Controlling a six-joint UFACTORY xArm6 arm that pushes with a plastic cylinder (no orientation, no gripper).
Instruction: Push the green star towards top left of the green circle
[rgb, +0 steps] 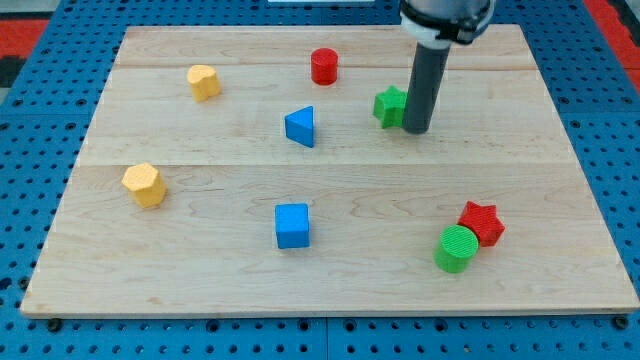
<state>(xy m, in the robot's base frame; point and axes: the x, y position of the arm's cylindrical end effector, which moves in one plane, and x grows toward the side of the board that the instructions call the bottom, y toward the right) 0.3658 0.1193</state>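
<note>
One green star sat touching the left side of the tool, whose tip rested on the surface just to the star's right and slightly below it. That tool was a plain rod with nothing to open or close, so it grasped nothing and could only press sideways. The green circle lay well below the tip and a little to its right, with a red star touching the circle's upper right.

By my judgement the star was a small, light, stiff block that would slide easily on smooth wood and would neither bend nor break. Its points made it likely to spin if pushed off centre, so contact belonged on the notch or flat of its upper side, in line with its middle, to drive it down toward the circle's upper left
</note>
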